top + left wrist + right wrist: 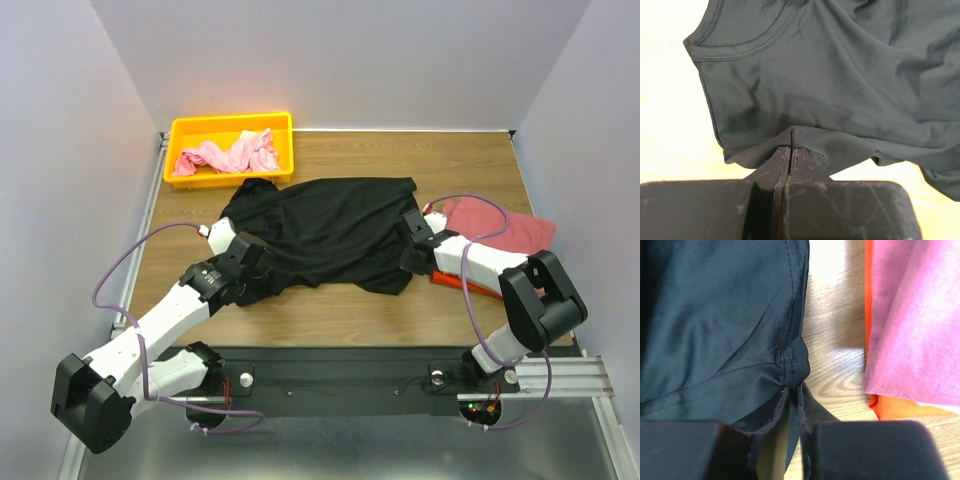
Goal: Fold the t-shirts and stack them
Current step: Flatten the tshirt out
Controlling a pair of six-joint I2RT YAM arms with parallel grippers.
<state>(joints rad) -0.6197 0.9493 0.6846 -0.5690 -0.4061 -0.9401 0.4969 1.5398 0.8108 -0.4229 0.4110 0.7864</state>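
The orange t-shirt (pixel 467 284) is almost wholly hidden. Only a thin strip shows under the near edge of the rose-red t-shirt (pixel 508 228), which lies on top of it at the right of the worktop (pixel 340 312). The right arm crosses part of that pile. From above, the tips of both grippers are hard to pick out against the dark cloth.

The left gripper (pixel 790 152) has its jaws pressed together on a raised fold at the edge of the black t-shirt (pixel 325 228), near the neckline. The right gripper (pixel 796 391) has its jaws pinching that shirt's stitched hem.

There are four t-shirts. The black one lies rumpled across the middle of the worktop, and two are stacked at the right. The light pink t-shirt (pixel 232 156) lies crumpled in the single yellow plastic bin (pixel 230 121) at the far left. The two arms each hold one side of the black shirt.
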